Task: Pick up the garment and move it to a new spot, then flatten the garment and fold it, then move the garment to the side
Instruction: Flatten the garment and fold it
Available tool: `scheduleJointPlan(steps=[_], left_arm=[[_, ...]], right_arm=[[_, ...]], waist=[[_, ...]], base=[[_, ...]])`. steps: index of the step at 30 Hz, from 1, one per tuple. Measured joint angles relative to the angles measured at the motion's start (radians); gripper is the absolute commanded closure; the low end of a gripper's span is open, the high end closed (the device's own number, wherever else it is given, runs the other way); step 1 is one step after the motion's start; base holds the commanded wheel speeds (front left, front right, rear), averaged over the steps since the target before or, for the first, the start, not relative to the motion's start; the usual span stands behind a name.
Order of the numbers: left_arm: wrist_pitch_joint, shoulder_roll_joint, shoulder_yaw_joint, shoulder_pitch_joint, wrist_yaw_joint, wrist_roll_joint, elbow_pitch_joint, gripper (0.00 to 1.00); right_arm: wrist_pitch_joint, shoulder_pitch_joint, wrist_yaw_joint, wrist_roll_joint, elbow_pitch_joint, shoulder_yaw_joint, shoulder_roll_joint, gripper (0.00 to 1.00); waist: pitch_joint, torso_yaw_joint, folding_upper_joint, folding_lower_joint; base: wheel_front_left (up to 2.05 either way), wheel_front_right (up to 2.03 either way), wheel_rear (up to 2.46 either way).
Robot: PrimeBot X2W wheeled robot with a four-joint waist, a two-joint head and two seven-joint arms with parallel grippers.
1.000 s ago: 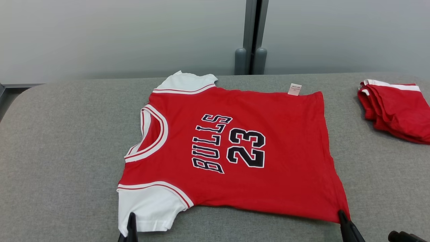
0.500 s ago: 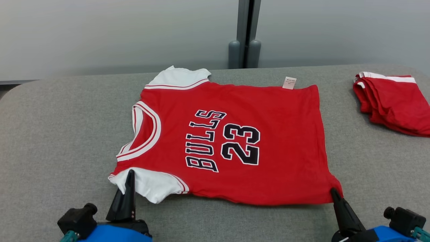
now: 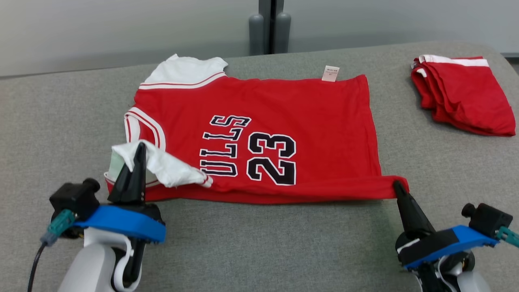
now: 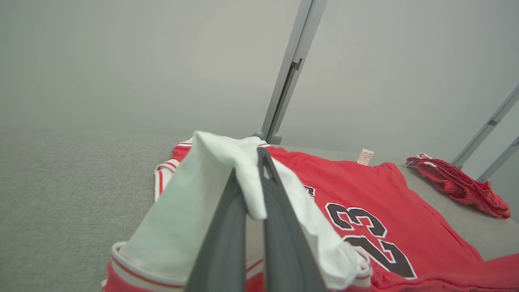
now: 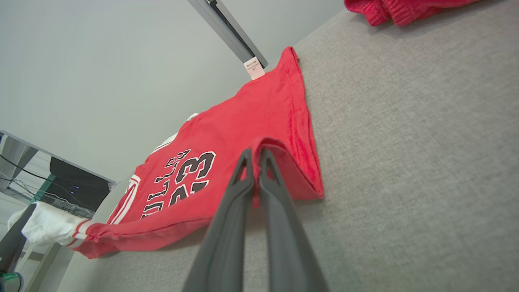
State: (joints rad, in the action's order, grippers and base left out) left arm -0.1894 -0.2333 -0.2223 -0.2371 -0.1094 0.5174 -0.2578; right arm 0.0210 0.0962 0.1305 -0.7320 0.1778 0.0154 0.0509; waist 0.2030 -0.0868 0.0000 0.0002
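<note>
Fold status: garment (image 3: 284,121) lies mid-counter (image 3: 259,251), long axis left–right, collar toward the robot's left, hem toward its right. Left pincer (image 3: 140,147) is clamped tight on the near white sleeve (image 3: 170,168), raised off the cloth. Right pincer (image 3: 395,185) is clamped tight on the near hem corner (image 3: 401,179).

Far edge, the one with the label (image 3: 331,73), lies straight ahead of both pincers. My read: next move goes forward, away from the robot, both arms in step across the short axis. Left end looks further over than the right, so there's a risk of a skewed crease.

Vs a second ago: near edge was flat on the counter with the full BULLS print showing. Now it's lifted and doubled over, the sleeve covers the B, and the fold line sits just below the 23. Head camera shifted too, so ignore overall frame drift. Second red garment (image 3: 462,95) sits well apart, far right.
</note>
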Motion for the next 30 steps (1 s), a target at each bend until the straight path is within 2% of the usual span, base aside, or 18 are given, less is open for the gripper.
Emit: scheduleJointPlan(steps=[7, 8, 9, 10, 11, 12, 20, 25, 30], left_arm=[[0.001, -0.014, -0.023, -0.144, -0.007, -0.007, -0.118, 1.0], [-0.006, -0.016, -0.025, -0.174, -0.012, -0.004, -0.16, 1.0], [-0.008, -0.016, -0.026, -0.185, -0.012, -0.004, -0.182, 0.97], [-0.014, -0.016, -0.029, -0.196, -0.012, -0.006, -0.201, 0.29], [-0.021, -0.016, -0.031, -0.206, -0.012, -0.007, -0.219, 0.29], [-0.027, -0.016, -0.033, -0.216, -0.014, -0.007, -0.236, 0.0], [-0.064, -0.011, -0.03, -0.225, -0.015, -0.008, -0.292, 0.0], [-0.069, -0.012, -0.014, -0.164, -0.015, -0.006, -0.307, 0.0], [-0.071, -0.02, -0.007, -0.112, -0.013, -0.012, -0.331, 0.0]], right_arm=[[-0.006, 0.112, 0.0, -0.003, 0.083, 0.005, 0.0, 1.0], [-0.014, 0.14, 0.0, -0.002, 0.106, 0.014, -0.001, 0.57], [-0.019, 0.151, 0.0, 0.002, 0.114, 0.021, 0.0, 0.41], [-0.025, 0.16, 0.0, 0.013, 0.123, 0.026, -0.001, 0.0], [-0.033, 0.165, 0.0, 0.029, 0.128, 0.03, -0.001, 0.0], [-0.04, 0.168, 0.0, 0.043, 0.133, 0.032, -0.001, 0.0], [-0.075, 0.145, 0.0, 0.123, 0.136, 0.021, 0.026, 0.0], [-0.079, 0.102, 0.0, 0.19, 0.131, 0.005, 0.054, 0.0], [-0.067, 0.083, 0.0, 0.226, 0.15, -0.001, 0.055, 0.0]], waist=[[0.052, -0.008, 0.0, 0.0], [0.063, -0.009, 0.0, 0.0001], [0.067, -0.009, 0.0, 0.0], [0.07, -0.009, 0.0, 0.0001], [0.072, -0.009, 0.0, 0.0], [0.074, -0.009, 0.0, 0.0001], [0.058, 0.011, 0.0, 0.0], [0.043, 0.02, 0.0, -0.0001], [0.039, 0.023, 0.0, -0.0001]], base=[[0.0, 0.0, 0.0], [0.0, 0.0, 0.0], [0.0, 0.0, 0.0], [0.0, 0.0, 0.0], [0.0, 0.0, 0.0], [0.0, 0.0, 0.0], [0.0, 0.0, 0.0], [0.0, 0.0, 0.0], [0.0, 0.0, 0.0]])
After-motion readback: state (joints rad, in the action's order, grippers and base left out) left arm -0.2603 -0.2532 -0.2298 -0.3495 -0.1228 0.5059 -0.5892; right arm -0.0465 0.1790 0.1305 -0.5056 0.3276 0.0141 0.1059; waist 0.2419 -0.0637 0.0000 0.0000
